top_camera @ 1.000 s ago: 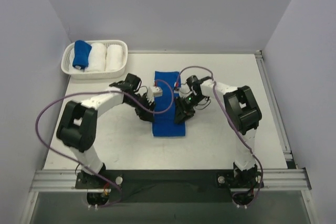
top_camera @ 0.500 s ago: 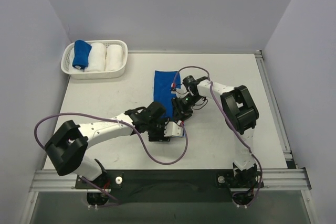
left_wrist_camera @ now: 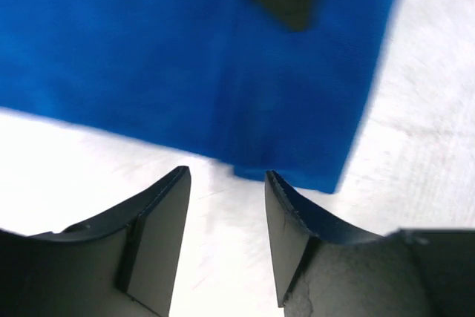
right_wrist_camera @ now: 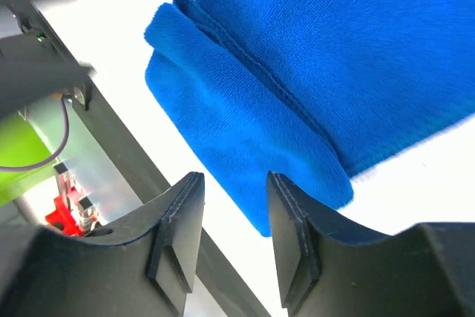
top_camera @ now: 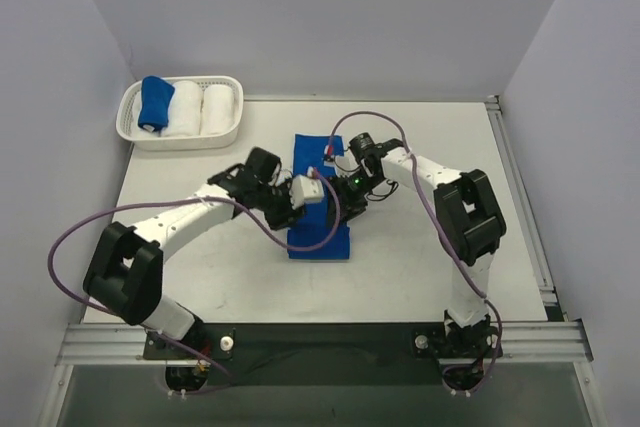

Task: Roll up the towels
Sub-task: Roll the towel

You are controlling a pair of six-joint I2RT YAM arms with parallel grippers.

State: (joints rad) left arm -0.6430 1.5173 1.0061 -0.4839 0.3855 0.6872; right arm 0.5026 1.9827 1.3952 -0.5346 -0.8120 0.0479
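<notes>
Left fingers (left_wrist_camera: pixel 159 213) back at towel (top_camera: pixel 318 242), open, empty; right fingers (right_wrist_camera: pixel 178 213) part-open astride fold (right_wrist_camera: pixel 223 109). Rolling barely begun; next, pinch fold.

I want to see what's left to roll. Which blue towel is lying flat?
The towel on the table: it lies spread out flat. The other blue towel is a short fat roll in the basket.

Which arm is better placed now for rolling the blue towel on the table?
Right, probably. The right claw stands open over the folded end of the towel; the left claw hangs open at the towel's edge.
</notes>
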